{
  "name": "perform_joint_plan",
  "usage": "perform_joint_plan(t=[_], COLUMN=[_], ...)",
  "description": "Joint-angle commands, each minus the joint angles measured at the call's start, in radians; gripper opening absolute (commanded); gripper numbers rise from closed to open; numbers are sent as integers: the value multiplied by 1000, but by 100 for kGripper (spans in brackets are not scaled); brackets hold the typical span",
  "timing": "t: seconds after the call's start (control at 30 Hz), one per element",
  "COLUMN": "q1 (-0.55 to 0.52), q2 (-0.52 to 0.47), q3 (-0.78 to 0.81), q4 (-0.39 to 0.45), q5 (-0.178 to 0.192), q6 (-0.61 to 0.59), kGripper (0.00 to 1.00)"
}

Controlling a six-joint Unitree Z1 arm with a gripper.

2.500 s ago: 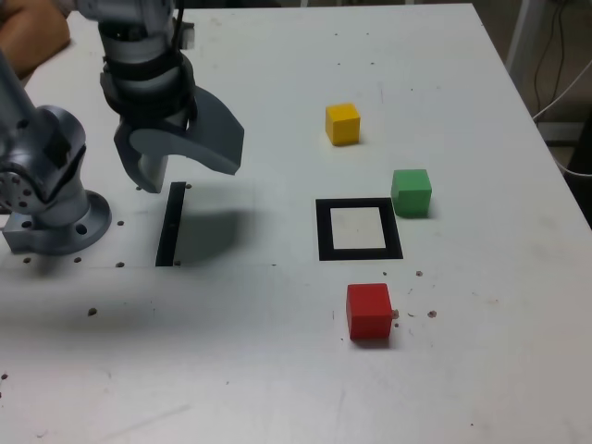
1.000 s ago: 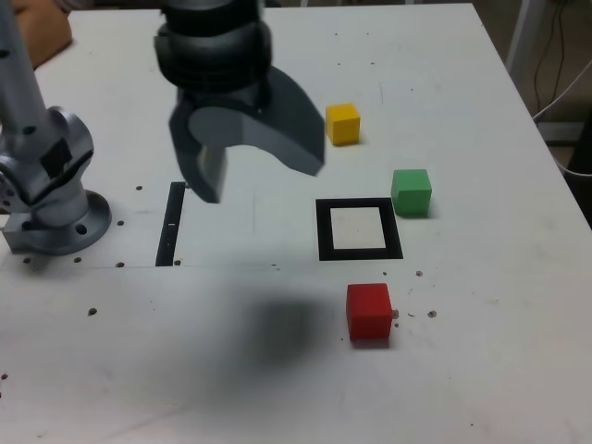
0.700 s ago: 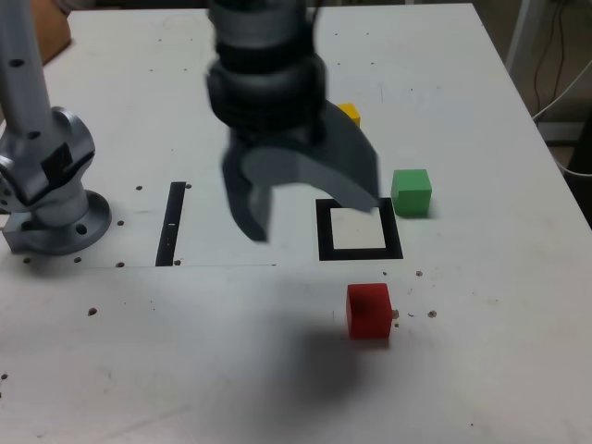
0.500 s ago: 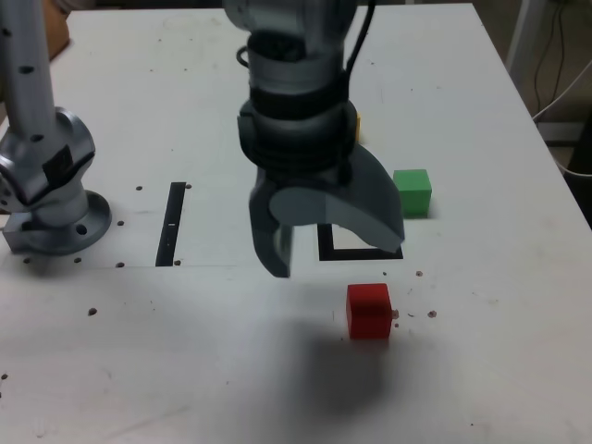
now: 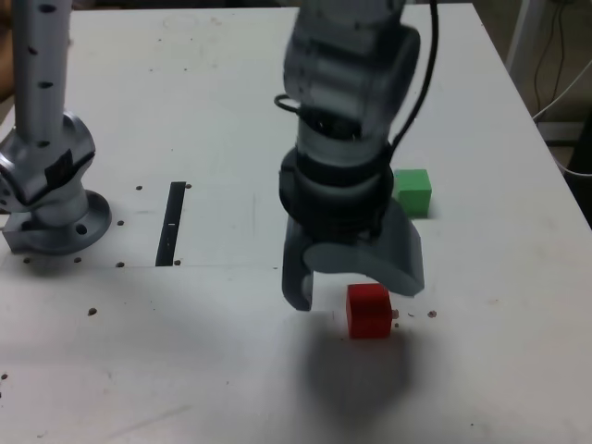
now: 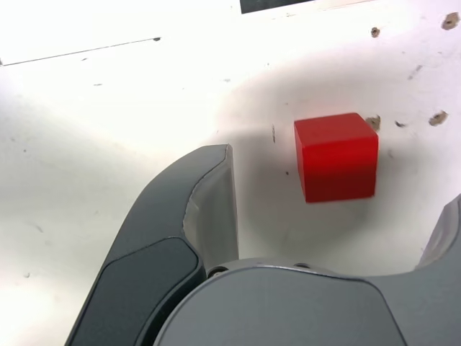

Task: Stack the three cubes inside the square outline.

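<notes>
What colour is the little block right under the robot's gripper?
Red. The block shows best in the wrist view, lying on the white table between the open gripper's jaws.

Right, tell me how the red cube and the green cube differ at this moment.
The small matte red cube sits on the white table in front of the open pincer, between its two fingers as the wrist view shows; the small matte green cube lies farther back, partly hidden behind the arm. The red one shows in both views; the green one only in the exterior view. Both look equal in size, rest flat and are not gripped.
</notes>
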Motion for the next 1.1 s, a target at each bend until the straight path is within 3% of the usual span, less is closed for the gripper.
perform_joint_plan(t=[0.0,0.43,0.73,1.07], q1=[2,2,2,7], q2=[21,49,68,92], q3=[-11,0,-9,-30], q4=[-4,-6,-16,-55], q5=[3,15,-24,-10], q6=[-2,-14,-20,-2], kGripper=[98,97,93,92])
